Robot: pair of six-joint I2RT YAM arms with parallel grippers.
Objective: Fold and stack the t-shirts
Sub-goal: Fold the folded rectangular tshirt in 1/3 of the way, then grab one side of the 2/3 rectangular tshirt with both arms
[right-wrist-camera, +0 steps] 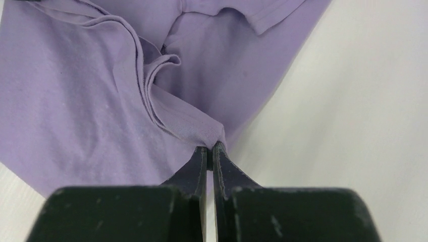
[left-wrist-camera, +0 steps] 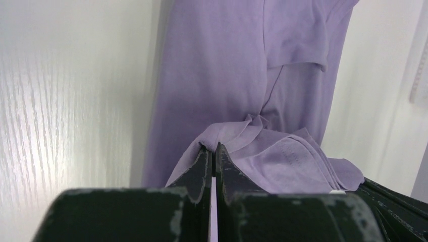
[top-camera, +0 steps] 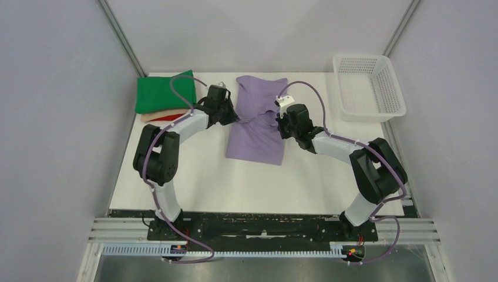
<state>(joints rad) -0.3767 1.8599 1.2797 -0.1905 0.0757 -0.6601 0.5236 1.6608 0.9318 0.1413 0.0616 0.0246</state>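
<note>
Top external: lavender shirt [top-camera: 256, 141] at centre of table [top-camera: 205, 176], long axis far-to-near, near end angled slightly left; neck end hard to tell. Arms cover its side edges at mid-length. Green shirt [top-camera: 163, 92] folded far left; beige shirt [top-camera: 157, 113] and red shirt [top-camera: 168, 118] beneath show only slivers. Left gripper [left-wrist-camera: 212, 149] pressed together, pinching bunched left edge; right gripper [right-wrist-camera: 211, 147] likewise on right edge.

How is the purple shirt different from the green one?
The purple shirt lies long and rumpled in the middle; the green shirt is a neat folded block at the left. The left gripper and right gripper pinch the purple shirt; the green shirt sits untouched atop other folded shirts. Both are cloth.
</note>
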